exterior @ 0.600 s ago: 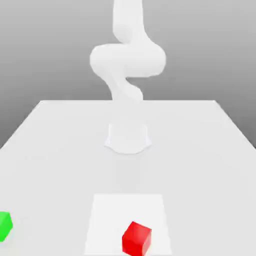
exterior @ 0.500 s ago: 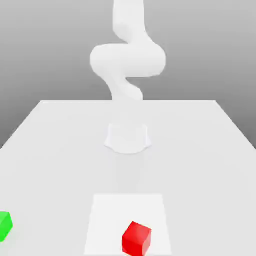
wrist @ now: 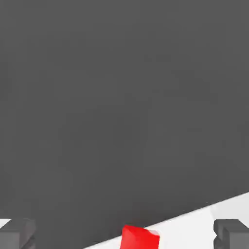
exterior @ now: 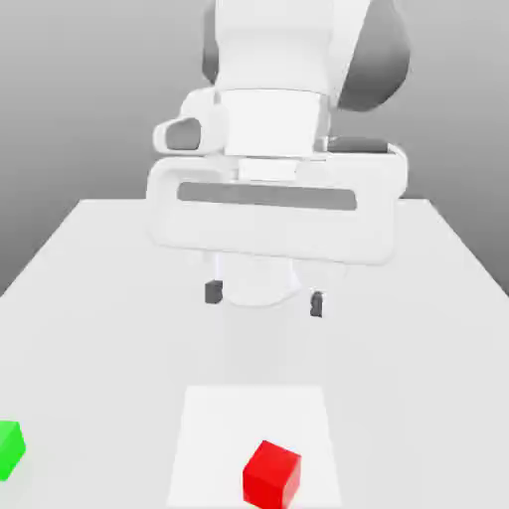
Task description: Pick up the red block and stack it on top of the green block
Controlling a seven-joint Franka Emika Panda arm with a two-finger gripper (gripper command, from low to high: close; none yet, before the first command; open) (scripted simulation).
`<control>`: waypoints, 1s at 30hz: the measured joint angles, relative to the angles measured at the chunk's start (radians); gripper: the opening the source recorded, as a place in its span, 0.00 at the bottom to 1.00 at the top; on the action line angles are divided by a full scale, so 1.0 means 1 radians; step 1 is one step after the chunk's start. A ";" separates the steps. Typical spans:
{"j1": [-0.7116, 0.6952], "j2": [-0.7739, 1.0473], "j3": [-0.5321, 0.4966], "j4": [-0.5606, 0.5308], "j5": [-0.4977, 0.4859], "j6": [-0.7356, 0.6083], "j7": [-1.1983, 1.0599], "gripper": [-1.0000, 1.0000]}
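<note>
White gripper (exterior: 263,297) is now looming at twelve o'clock above the red block (exterior: 271,474), jaws apart, empty; green block (exterior: 9,448) is sitting unmoved at nine o'clock.

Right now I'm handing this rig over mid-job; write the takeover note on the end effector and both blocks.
End effector: open, empty, hanging above the table, short of both blocks.
Red block: on the table's white square patch, near the front edge, untouched.
Green block: on the table at the exterior view's far left, apart from the red one.
Done: nothing grasped.
Left: descend, grip red, carry it over, stack on green.
</note>
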 joint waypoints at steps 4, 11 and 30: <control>0.008 0.145 -0.002 -0.023 -0.009 0.054 0.081 0.50; 0.038 0.398 -0.033 -0.021 -0.034 0.209 0.163 0.50; -0.144 0.282 -0.151 0.035 0.062 0.035 0.095 0.00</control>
